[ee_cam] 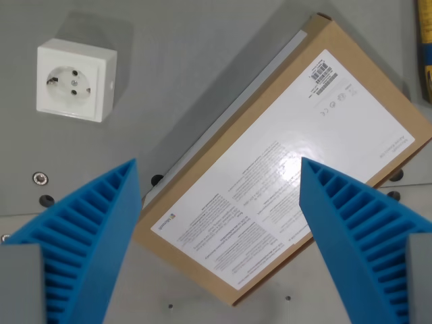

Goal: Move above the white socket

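Grey table [202, 61] below — gripper [219, 172] spread wide, empty, above cardboard box [283, 169].

The gripper [219, 169] showed in the wrist view, as two fingers rising from the lower corners of the frame. Both fingers [81, 236] were bright blue plastic, wedge-shaped and tapering to a pointed tip toward the middle of the frame. Their outer sides were cut with rows of parallel ribs, giving a stepped, comb-like surface. At the very bottom left and bottom right, each blue finger met a plain grey block, matte and smooth, with no visible screws, cables or markings on it.
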Controlling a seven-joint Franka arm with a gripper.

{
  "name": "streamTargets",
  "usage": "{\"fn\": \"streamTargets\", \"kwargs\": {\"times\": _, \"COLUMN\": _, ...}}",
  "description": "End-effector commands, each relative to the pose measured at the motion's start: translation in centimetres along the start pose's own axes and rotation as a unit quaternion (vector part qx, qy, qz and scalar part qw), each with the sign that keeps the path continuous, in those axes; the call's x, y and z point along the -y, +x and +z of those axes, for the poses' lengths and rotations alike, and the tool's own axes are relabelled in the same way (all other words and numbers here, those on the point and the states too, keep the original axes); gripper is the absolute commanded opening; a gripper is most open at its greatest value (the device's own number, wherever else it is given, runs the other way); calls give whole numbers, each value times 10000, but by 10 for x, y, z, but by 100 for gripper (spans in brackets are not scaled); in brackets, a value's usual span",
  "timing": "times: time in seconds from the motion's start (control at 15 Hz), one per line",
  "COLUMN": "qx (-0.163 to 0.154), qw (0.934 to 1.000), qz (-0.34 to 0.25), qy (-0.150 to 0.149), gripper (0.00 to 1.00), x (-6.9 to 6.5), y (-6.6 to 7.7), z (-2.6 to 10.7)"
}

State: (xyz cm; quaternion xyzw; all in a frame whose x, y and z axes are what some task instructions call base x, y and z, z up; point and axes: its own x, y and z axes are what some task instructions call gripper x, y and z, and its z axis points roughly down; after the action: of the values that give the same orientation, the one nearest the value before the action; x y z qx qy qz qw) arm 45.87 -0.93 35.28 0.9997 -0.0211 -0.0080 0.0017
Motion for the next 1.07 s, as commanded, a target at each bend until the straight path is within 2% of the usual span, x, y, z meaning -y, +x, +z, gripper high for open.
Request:
{"fn": "streamTargets", "kwargs": {"times": 0.07, "qx": -160, "qw": 9977, "qz": -662, "qy": 44, "gripper": 100, "x": 5, "y": -1, "z": 5}}
{"fn": "streamTargets", "kwargs": {"times": 0.33, "qx": -303, "qw": 9921, "qz": -1212, "qy": 81, "gripper": 100, "x": 11, "y": -1, "z": 15}}
{"fn": "streamTargets", "kwargs": {"times": 0.6, "qx": -443, "qw": 9815, "qz": -1861, "qy": 93, "gripper": 100, "x": 19, "y": -3, "z": 29}}
{"fn": "streamTargets", "kwargs": {"times": 0.8, "qx": -508, "qw": 9707, "qz": -2345, "qy": 105, "gripper": 100, "x": 27, "y": -4, "z": 40}}
{"fn": "streamTargets", "kwargs": {"times": 1.07, "qx": -521, "qw": 9528, "qz": -2988, "qy": 110, "gripper": 100, "x": 38, "y": -5, "z": 55}}
